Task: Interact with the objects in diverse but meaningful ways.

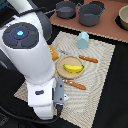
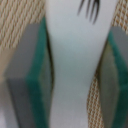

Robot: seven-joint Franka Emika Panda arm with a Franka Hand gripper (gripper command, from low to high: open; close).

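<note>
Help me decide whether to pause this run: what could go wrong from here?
1. The fish lies between the fingers, but mat shows in the gap on one side only. Closing may shove or twist it rather than grip it squarely.
2. The fingers sit low against the woven placemat, so they could snag it or drag it on closing.
3. The fish looks smooth and narrow at this spot, so it might slip when lifted.

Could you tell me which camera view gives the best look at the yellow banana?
The exterior view shows it best: the banana lies whole on a round plate on the woven placemat. The wrist view shows none of it, only a white object between the gripper's fingers.
</note>
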